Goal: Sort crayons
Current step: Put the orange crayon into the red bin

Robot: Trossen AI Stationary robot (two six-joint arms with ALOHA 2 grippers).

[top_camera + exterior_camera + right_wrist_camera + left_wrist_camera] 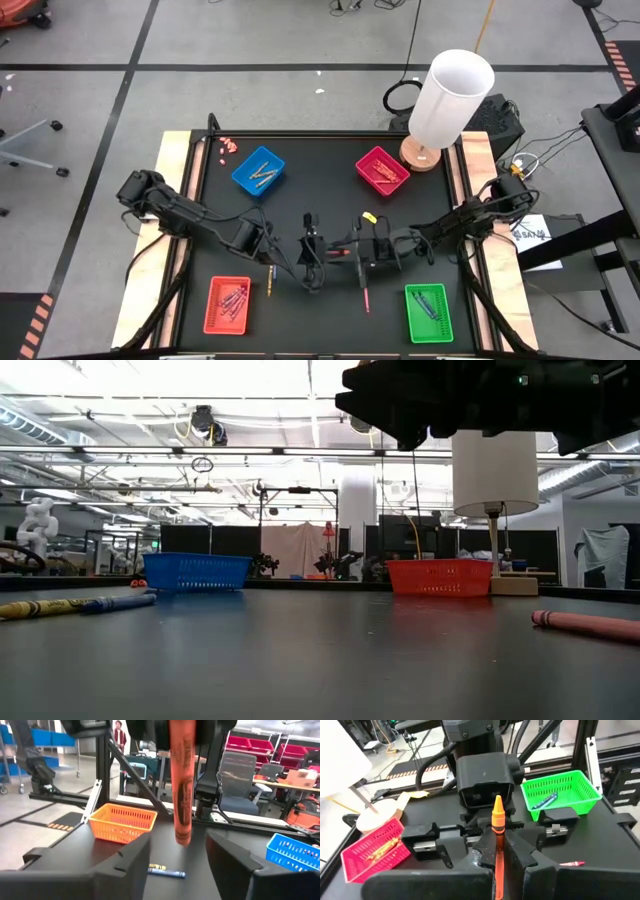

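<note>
Sorting mostly done: crayons lie in blue tray (258,171), magenta tray (382,168), red tray (227,305), green tray (429,312). Left gripper (496,851) pinches orange crayon (497,827) mid-table; right gripper (178,851) spread before it. Few strays (366,298) remain.

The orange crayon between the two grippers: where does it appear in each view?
High view: orange crayon at table centre, between left gripper and right gripper.
Low view: not visible.
Left wrist view: picture's middle, clamped by the left gripper.
Right wrist view: upper middle.
Landmark: blue tray, also in low and right wrist views.
</note>
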